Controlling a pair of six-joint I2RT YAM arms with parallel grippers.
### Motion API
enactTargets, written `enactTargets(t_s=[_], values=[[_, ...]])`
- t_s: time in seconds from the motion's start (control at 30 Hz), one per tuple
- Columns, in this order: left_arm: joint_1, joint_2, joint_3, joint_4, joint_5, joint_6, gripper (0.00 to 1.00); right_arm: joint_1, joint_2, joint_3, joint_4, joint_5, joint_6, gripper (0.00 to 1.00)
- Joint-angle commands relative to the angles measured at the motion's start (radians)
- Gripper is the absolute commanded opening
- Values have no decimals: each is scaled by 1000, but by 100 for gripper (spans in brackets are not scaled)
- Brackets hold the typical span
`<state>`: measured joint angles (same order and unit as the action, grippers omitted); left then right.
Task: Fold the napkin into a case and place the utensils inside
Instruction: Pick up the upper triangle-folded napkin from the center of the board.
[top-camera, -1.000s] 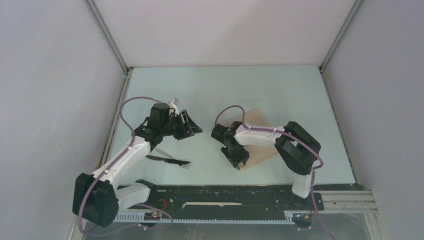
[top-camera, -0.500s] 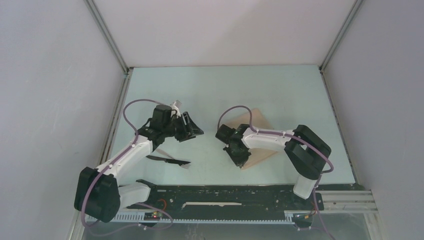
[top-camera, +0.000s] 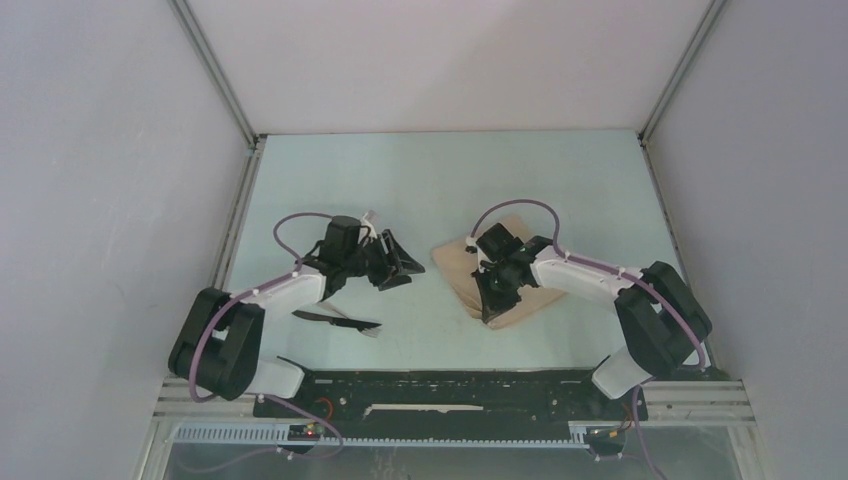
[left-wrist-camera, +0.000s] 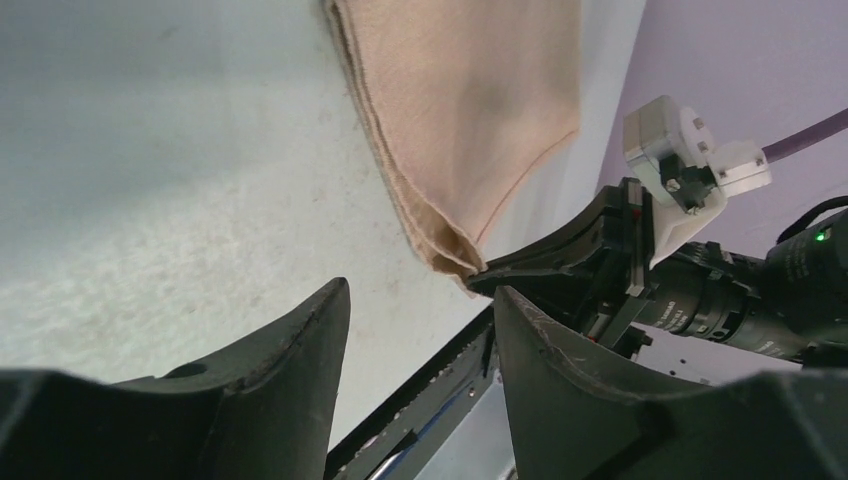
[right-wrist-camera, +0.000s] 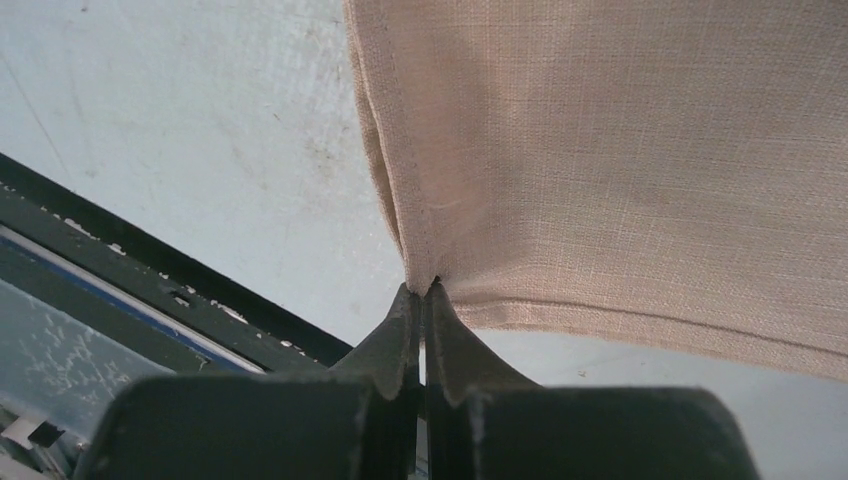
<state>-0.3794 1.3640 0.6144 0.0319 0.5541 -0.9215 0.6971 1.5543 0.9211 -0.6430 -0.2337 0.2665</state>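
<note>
The right gripper (right-wrist-camera: 422, 300) is closed tight on the near corner of the napkin (right-wrist-camera: 620, 150), which lies folded in layers on the table (top-camera: 450, 180), right of the middle. The left gripper (left-wrist-camera: 420, 292) hangs near it with jaws apart, holding nothing. The cloth looks soft, light and limp; I think the layers may slide, so a hemmed corner, all layers together, is the best hold. The utensils (top-camera: 335, 320) lie beside the left arm.

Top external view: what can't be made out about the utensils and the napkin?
Slim utensils, one black, one pale: top view, too small to tell fork from knife; outside both wrist views.
Tan cloth napkin: top view, centre hidden under the right arm; wrist views cut off its edges.
</note>
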Motion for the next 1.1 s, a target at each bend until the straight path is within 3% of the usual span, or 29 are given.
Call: enactTargets(t_s=[0.0,0.07,0.3,0.43,0.57,0.7,0.83,0.93,1.07], values=[[-42,39,7,170,42,-92,60,9,-18,-5,35,-40,-18,0],[-48,52,7,188,45,-102,60,14,4,-3,29,-29,-10,0],[-49,32,-7,188,46,-93,60,144,72,96,-119,184,-11,53],[-45,4,-24,181,34,-84,60,233,109,173,-205,345,0,68],[-31,-26,-39,150,19,-51,60,244,163,214,-218,358,8,69],[-5,-46,-65,148,32,-38,60,245,214,250,-213,344,8,53],[8,-55,-80,148,43,-29,60,237,247,254,-197,331,5,44],[14,-55,-86,152,51,-27,60,229,262,254,-190,329,-1,44],[20,-50,-89,164,61,-28,60,229,288,254,-186,342,-11,53]])
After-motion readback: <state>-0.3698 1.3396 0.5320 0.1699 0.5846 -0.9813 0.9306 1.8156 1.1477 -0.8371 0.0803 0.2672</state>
